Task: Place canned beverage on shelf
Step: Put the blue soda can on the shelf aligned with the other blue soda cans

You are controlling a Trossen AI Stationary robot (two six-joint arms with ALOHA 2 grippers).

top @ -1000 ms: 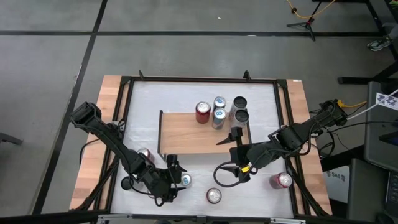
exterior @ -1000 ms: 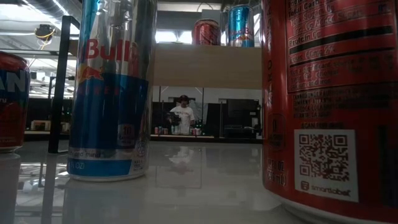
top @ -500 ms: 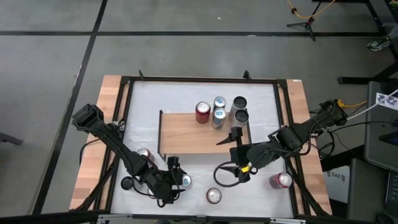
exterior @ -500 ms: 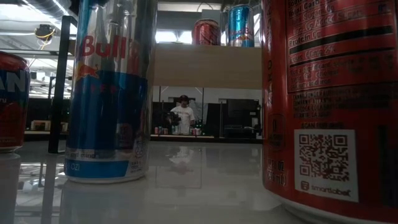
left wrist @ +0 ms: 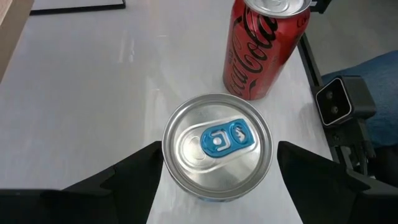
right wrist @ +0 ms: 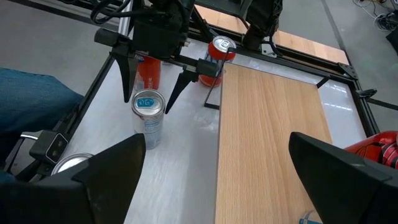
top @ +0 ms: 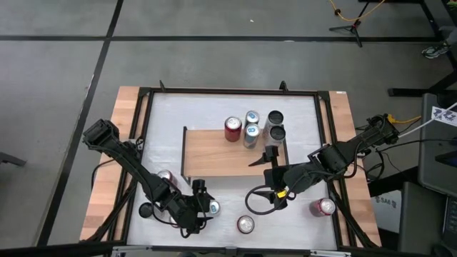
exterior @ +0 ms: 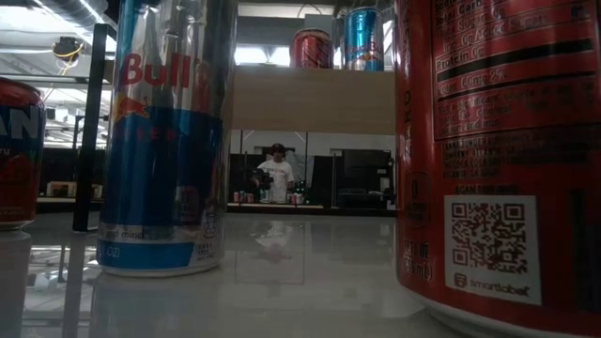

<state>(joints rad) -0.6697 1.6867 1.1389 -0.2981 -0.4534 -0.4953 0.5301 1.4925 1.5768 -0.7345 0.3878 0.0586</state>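
Observation:
A slim blue-and-silver can (left wrist: 217, 146) with a blue tab stands upright on the white tabletop near the front edge, and also shows close up in the low view (exterior: 164, 141). My left gripper (left wrist: 219, 146) is open and its two fingers flank the can's top (top: 213, 207). The shelf (top: 221, 153), a wooden board on black legs, stands mid-table. Several cans stand along its far edge (top: 250, 127). My right gripper (top: 273, 178) hangs open and empty above the shelf's near right corner. My left gripper has one finger (left wrist: 140, 177) close against the can's upper rim (left wrist: 165, 163); I cannot tell whether it touches. Bare table shows between the other finger (left wrist: 305, 174) and the can. The fingers slant down from the table's left. The can stands upright on its base.
A red cola can (left wrist: 264, 46) stands just right of the blue can and fills the right of the low view (exterior: 498, 150). Another red can (top: 166, 176) stands to the left and one (top: 325, 207) near the right frame. A person stands in the room beyond (exterior: 277, 174).
In the low view the blue can has shifted a little toward the table's left and turned slightly about its axis, staying upright. My left gripper has edged a little farther over it, with its gap unchanged.

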